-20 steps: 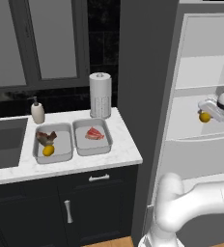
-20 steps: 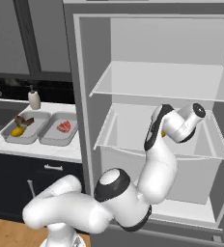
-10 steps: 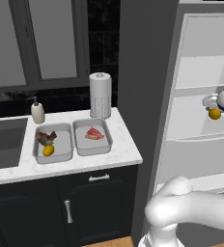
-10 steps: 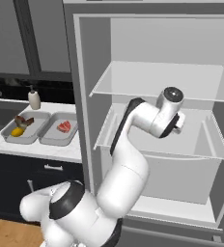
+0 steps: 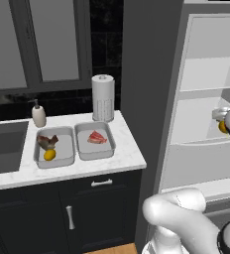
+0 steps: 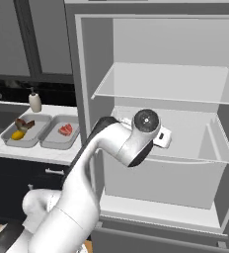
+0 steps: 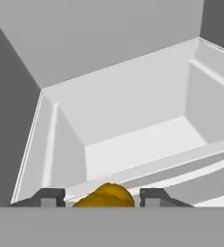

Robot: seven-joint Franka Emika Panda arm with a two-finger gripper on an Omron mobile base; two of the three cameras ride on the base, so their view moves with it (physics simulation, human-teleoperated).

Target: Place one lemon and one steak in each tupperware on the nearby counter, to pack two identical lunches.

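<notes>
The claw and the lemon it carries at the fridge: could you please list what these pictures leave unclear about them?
- Left base view: the claw and lemon sit at the right edge, partly hidden behind the arm.
- Right base view: the arm's wrist hides the fingers and lemon.
- Hand view: the grey bottom band cuts off the lemon, so finger contact cannot be confirmed.

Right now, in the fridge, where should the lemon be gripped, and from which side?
Across its middle, one of the jaws on each flank. The lemon is rounded, so its widest girth gives opposed contact and probably the least chance of slipping. The gripper holds it centred that way, coming in from the open fridge front.
</notes>
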